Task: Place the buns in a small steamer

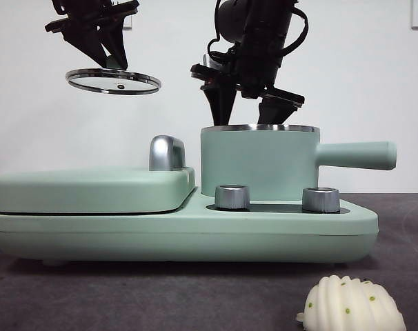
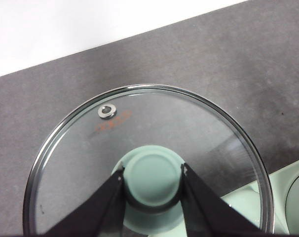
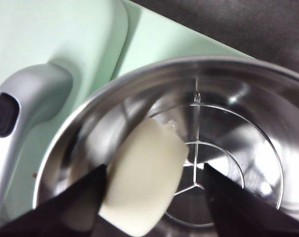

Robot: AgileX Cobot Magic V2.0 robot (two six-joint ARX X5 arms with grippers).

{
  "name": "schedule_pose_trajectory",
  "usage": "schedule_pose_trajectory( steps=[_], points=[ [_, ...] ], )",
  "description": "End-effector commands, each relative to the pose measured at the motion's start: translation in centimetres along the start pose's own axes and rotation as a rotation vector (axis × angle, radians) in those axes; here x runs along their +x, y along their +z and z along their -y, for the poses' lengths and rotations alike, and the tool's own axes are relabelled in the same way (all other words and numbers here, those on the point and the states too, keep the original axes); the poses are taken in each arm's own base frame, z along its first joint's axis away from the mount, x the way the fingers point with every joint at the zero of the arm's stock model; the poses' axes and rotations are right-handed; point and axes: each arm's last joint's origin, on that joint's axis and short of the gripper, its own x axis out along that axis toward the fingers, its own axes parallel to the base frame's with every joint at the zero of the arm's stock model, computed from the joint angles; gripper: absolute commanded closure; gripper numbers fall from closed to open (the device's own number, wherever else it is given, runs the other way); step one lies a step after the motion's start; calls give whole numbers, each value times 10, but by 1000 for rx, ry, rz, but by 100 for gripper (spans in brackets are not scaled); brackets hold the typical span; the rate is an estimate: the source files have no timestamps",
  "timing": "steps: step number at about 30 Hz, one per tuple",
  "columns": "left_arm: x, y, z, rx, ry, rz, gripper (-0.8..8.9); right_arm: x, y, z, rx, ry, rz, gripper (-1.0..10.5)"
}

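Our right gripper (image 3: 152,197) is reaching down into the open mouth of the small steamer (image 1: 259,164), jaws spread wide, and the smooth cream-white bun (image 3: 143,183) is sitting between them; whether either jaw is actually touching it, we cannot tell. Below the bun we are seeing the steel bowl and a wire rack (image 3: 214,170) lying on the steamer's floor. From the front, this same gripper (image 1: 245,103) is hanging dark over the steel rim, its tips hidden below it.

Our left gripper (image 2: 153,185) is clamping the green knob (image 2: 152,180) of the glass lid (image 2: 80,163) and is holding that lid level in the air. In the front view the lid (image 1: 113,81) is floating high above the flat griddle (image 1: 92,187), well to the side of the steamer.

We are finding the ridged shell-shaped bun (image 1: 354,307), white with small green specks, lying on the dark table (image 1: 161,293) near the front camera, apart from the appliance. The steamer is standing on the mint-green base (image 1: 181,238), behind two chrome dials (image 1: 232,196), with its straight handle (image 1: 357,155) pointing away from the griddle. A chrome handle (image 1: 166,152) is rising from the griddle beside the pot.
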Motion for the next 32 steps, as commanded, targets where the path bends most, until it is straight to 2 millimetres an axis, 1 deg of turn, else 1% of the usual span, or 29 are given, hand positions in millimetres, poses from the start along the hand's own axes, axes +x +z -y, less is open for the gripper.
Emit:
schedule_pose_trajectory(
  steps=[1, 6, 11, 17, 20, 24, 25, 27, 29, 32],
  points=[
    [-4, 9, -1, 0, 3, 55, 798, 6, 5, -1, -12, 0, 2, 564],
    [-4, 9, -1, 0, 3, 55, 798, 2, 5, 0, -8, -1, 5, 551],
    [-4, 9, -1, 0, 3, 55, 798, -4, 8, -1, -11, 3, 27, 452],
    [-4, 9, -1, -1, 3, 55, 798, -19, 12, -5, -17, 9, 69, 451],
    [-4, 9, -1, -1, 3, 54, 798, -30, 11, -6, -17, 1, 71, 451],
    [-4, 9, -1, -1, 3, 54, 798, -48, 6, -6, -11, -49, 50, 451],
    [-4, 9, -1, -1, 3, 55, 798, -55, 3, -7, -13, -40, 64, 451],
    [-4, 9, -1, -1, 3, 53, 798, -67, -1, -12, -19, -6, 84, 451],
    [-4, 9, -1, -1, 2, 53, 798, -80, -7, -19, -39, -10, 108, 451],
    [-4, 9, -1, -1, 2, 52, 798, -101, -22, -30, -68, -14, 145, 451]
  ],
)
